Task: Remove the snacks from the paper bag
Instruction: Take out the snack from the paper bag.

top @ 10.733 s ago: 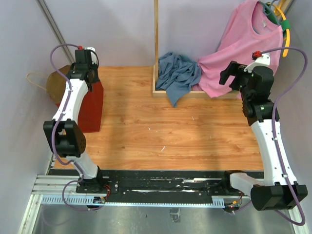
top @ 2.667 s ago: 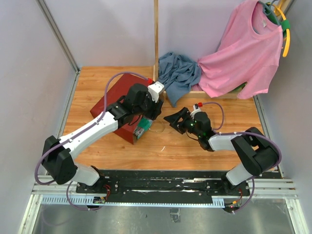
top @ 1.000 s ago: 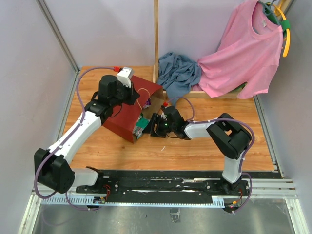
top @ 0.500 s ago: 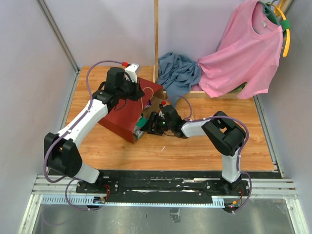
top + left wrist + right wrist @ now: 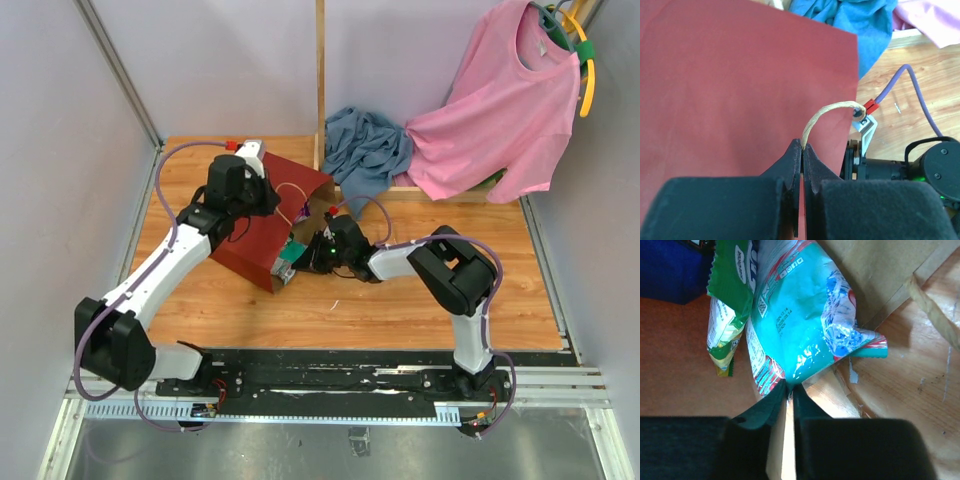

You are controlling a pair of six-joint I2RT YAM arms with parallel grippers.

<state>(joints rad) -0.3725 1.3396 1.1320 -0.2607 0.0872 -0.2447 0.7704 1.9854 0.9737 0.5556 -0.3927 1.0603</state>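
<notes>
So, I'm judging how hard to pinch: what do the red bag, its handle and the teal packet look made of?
The paper bag: matte dark-red paper, crisp edges, brown kraft inside. The cord handle: thin tan fibrous cord, possibly paper twine. The teal packet: glossy crinkled film with glare, probably plastic.

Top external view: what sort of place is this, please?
Probably a robot test cell: plain partition walls enclose a wooden table, a metal rail runs along its near edge, and a pink shirt hangs like a prop.
</notes>
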